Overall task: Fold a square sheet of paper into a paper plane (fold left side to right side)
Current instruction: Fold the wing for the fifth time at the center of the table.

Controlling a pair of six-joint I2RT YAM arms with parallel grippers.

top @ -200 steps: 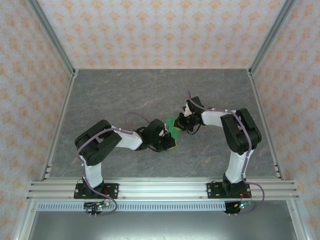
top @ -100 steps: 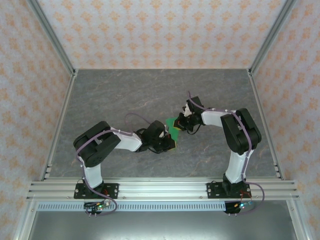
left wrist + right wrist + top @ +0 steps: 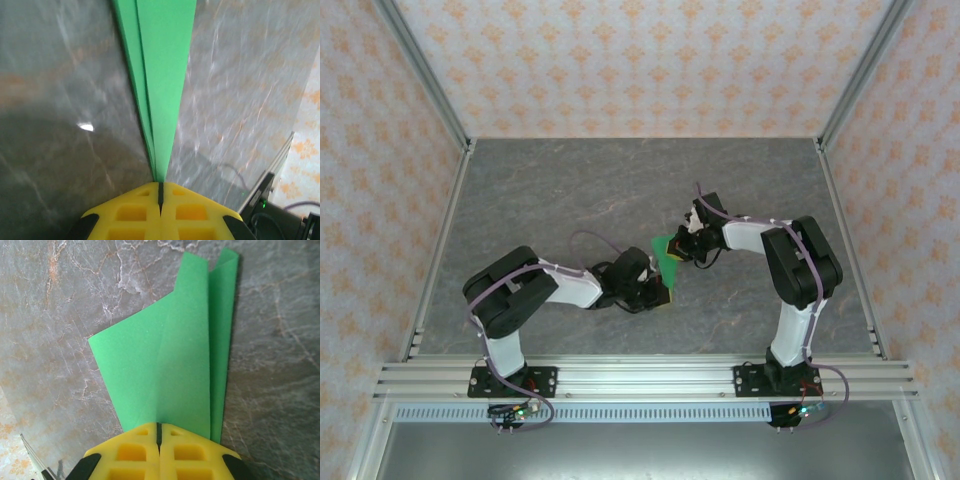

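Green paper (image 3: pixel 165 370) (folded), left fingers (image 3: pixel 132 215) clamped, drawn slightly back

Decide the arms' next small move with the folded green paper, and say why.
Probably slide the left gripper along the folded green paper to sharpen its crease: both it and the right gripper pinch opposite ends, and the layers gape.

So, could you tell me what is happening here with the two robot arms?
The two arms are working on a paper plane and hold the bright green paper between them over the grey marbled table. The left gripper is shut on one narrow end, where the folded layers run together. The right gripper is shut on another edge, where a broader creased flap shows. The plane looks unfinished.
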